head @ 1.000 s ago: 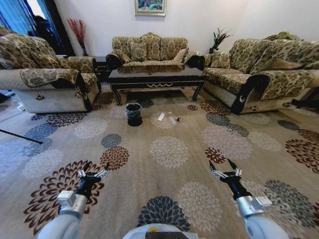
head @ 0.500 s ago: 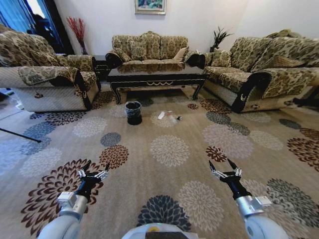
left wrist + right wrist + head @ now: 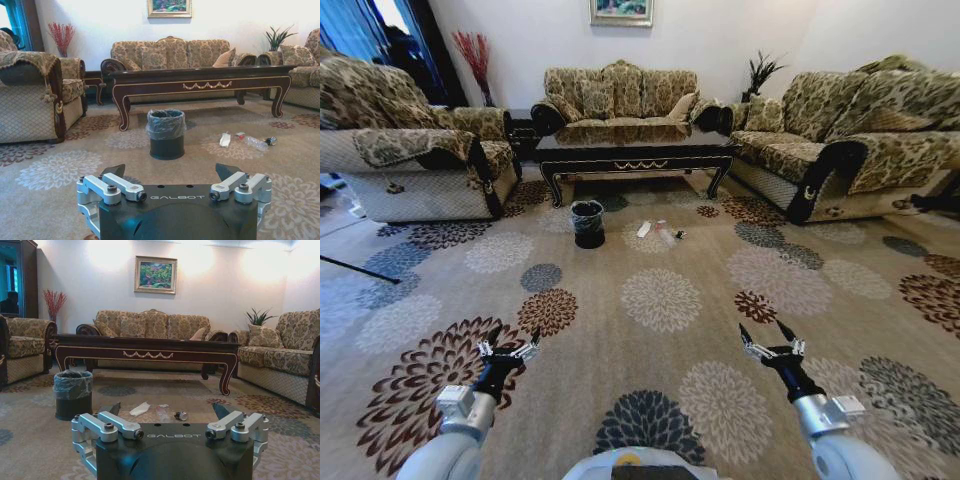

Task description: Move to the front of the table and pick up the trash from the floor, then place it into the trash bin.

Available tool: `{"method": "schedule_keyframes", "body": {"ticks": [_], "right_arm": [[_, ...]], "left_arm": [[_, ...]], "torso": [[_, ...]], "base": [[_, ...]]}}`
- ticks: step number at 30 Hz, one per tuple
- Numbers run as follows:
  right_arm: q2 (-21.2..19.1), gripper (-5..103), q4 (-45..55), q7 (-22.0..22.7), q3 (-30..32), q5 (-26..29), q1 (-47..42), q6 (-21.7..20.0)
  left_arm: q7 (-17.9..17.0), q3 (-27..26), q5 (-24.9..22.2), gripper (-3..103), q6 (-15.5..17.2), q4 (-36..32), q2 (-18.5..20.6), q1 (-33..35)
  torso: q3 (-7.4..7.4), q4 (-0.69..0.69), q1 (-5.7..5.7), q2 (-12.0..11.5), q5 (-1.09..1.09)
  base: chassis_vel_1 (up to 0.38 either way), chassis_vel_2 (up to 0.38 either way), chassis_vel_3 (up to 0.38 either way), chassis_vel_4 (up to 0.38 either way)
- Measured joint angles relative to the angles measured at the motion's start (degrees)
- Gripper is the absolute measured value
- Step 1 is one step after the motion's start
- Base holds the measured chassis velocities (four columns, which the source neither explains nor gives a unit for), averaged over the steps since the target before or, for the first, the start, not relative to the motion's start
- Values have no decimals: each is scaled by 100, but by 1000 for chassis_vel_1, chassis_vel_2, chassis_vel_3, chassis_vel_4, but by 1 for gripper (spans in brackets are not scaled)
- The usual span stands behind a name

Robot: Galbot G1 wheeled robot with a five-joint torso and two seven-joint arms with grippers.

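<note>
I see a room evenly and brightly lit, with daylight entering at the blue-curtained opening (image 3: pixel 355 25) on my far left and soft hot patches washing out the white wall (image 3: pixel 210 270) in the right wrist view. The head view bows outward at its edges, bending the sofas (image 3: pixel 880 130) and stretching the carpet (image 3: pixel 660 300) medallions near the corners. The table (image 3: pixel 200 82) top carries a glossy reflection and casts a dim shadow beneath; distant detail looks slightly soft.
</note>
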Motion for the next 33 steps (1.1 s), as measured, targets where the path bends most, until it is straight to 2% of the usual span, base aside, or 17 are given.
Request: {"method": "schedule_keyframes", "body": {"ticks": [9,24,33], "right_arm": [[23,100,19,-14,9,4,-30,17],[96,100,60,-32,31,-44,-106,50],[99,100,71,-36,29,-52,-115,55]], "left_arm": [[0,6,4,100,-27,2,-25,-5],[-1,-2,-16,100,-88,32,-52,-8],[-7,-4,-29,100,-125,44,-81,5]], "torso": [[-153,0,-28,-182,0],[-498,0,-46,-537,0],[-523,1,-67,-536,0]], "base": [[0,0,0,0],[0,0,0,0],[0,0,0,0]]}}
